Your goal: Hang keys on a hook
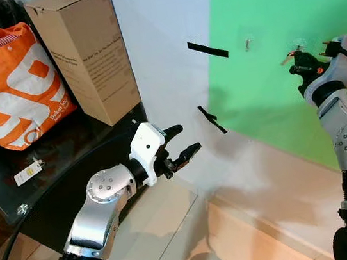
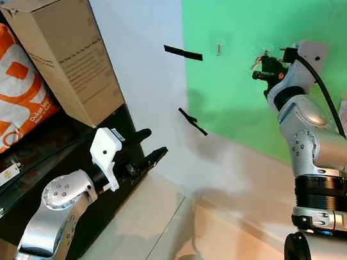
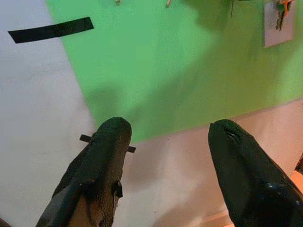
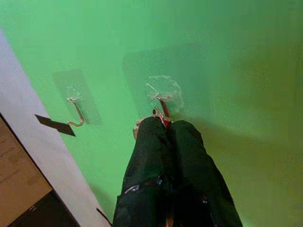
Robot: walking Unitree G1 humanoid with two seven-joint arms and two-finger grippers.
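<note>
Green backing covers the wall where the right gripper (image 4: 163, 130) presses its closed fingers on the keys (image 4: 160, 117), of which only a red-and-metal sliver peeks out at the fingertips, right against the clear adhesive hook (image 4: 163, 94). A second hook (image 4: 75, 111) sits off to one side of the fingers. The left gripper (image 1: 182, 147) hangs idle, fingers spread. Risk, as I judge it: the ring misses the hook's prong and the keys drop on release, or pushing peels the adhesive pad.

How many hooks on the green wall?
2. One bare hook nearer the white wall, one hook at the tips of the right gripper, which is shut on the keys. Others may lie outside the frames.
</note>
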